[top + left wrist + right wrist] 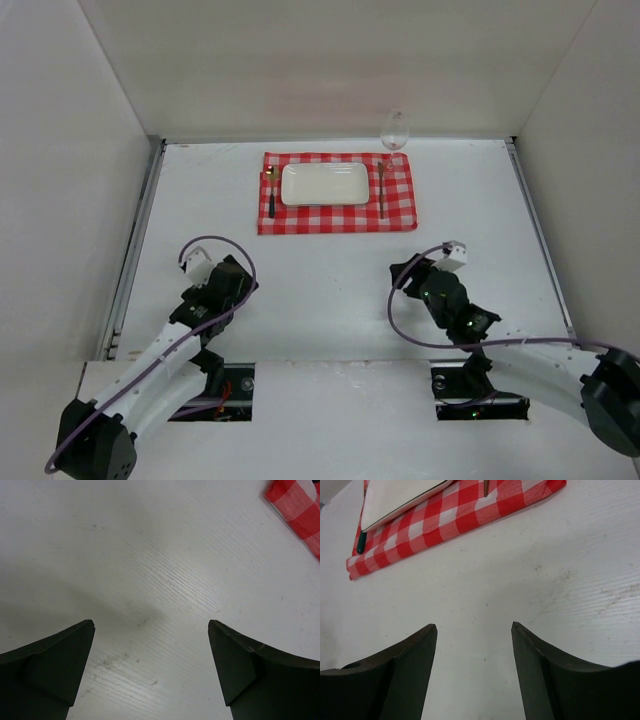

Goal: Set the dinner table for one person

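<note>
The large flat white rectangular desk (330, 290) with thin metal edge strips fills most of the top view, and its near edge is partly covered by the two arm bases. A red-and-white checked cloth (340, 222) lies flat near the far edge. A small white rectangular plate (323, 184) sits on its middle. Left of the plate, on the cloth, lies a spoon (270, 192) with a gold bowl and a dark handle. On the right lies a slim brownish utensil, probably a fork (381, 190), though its head is too small to make out. A clear wine glass (396, 128) stands upright at the cloth's far right corner. Its foot is hard to see against the pale wall and cloth.

The left gripper (151, 625) has its jaws spread wide and holds nothing, with only bare, faintly scuffed desk between them. Its dark fingers are cut off by the bottom of the left wrist view, and just one corner of the cloth shows at upper right.

The right gripper (474, 626) is also parted and holds nothing, over bare desk on the near side of the cloth. In the right wrist view the plate is cropped by the top edge, and only the ends of the two utensil handles show. The right gripper is clear of the desk; whether the left one touches it cannot be told.
</note>
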`<state>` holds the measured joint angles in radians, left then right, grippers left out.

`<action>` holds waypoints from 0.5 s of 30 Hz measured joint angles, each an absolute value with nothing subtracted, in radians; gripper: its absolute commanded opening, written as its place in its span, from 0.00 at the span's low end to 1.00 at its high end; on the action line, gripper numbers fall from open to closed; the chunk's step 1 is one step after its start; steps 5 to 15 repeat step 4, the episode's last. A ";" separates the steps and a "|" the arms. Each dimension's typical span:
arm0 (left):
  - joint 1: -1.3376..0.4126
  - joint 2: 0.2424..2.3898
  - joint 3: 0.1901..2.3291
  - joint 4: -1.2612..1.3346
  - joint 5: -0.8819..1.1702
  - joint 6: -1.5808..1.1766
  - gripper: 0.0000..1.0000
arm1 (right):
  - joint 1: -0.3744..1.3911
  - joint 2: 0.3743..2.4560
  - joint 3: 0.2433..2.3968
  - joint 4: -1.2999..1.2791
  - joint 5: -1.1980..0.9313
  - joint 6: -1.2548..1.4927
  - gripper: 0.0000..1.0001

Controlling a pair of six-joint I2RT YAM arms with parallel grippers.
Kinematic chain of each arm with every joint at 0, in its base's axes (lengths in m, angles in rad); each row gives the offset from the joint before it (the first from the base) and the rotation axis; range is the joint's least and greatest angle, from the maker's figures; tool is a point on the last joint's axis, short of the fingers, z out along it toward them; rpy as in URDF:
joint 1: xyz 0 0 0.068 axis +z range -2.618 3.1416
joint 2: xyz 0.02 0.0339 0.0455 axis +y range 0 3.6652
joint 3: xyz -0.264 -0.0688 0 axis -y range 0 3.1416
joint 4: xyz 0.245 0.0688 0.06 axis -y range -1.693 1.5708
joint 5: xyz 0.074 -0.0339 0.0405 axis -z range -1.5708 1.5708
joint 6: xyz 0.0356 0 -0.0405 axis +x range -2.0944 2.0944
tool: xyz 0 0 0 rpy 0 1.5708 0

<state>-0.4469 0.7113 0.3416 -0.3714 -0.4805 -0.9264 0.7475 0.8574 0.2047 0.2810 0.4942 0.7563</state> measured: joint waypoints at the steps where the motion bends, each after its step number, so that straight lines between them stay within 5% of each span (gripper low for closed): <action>1: -0.451 0.718 0.342 -0.368 -0.481 -0.926 1.00 | 0.748 0.865 0.205 0.286 0.494 0.756 0.67; 15: -0.457 0.741 0.345 -0.361 -0.482 -0.922 1.00 | 0.748 0.883 0.205 0.297 0.494 0.752 0.67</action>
